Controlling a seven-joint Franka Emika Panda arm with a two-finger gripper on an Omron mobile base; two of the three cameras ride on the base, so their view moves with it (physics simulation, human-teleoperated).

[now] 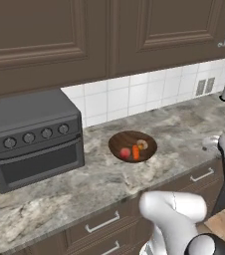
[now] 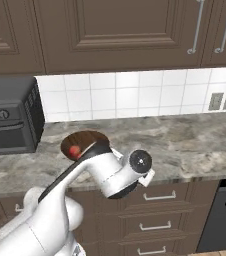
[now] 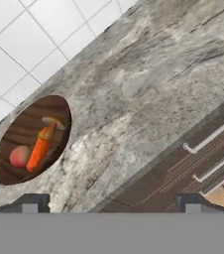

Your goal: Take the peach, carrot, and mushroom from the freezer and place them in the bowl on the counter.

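Three foods, the peach [image 3: 19, 156], carrot [image 3: 40, 148] and mushroom [image 3: 53, 120], lie together in the bowl [image 3: 22, 126] at nine o'clock in the hand view; the gripper [image 3: 109, 203] stands wide apart and empty, so the task looks complete.

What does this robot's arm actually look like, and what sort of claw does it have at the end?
The arm is made of smooth, glossy white rounded shells with dark joints between the segments; one round joint cap shows a small grey disc at its centre. No loose cables are visible. The claw has two small, dark, blocky finger tips with paler pads.
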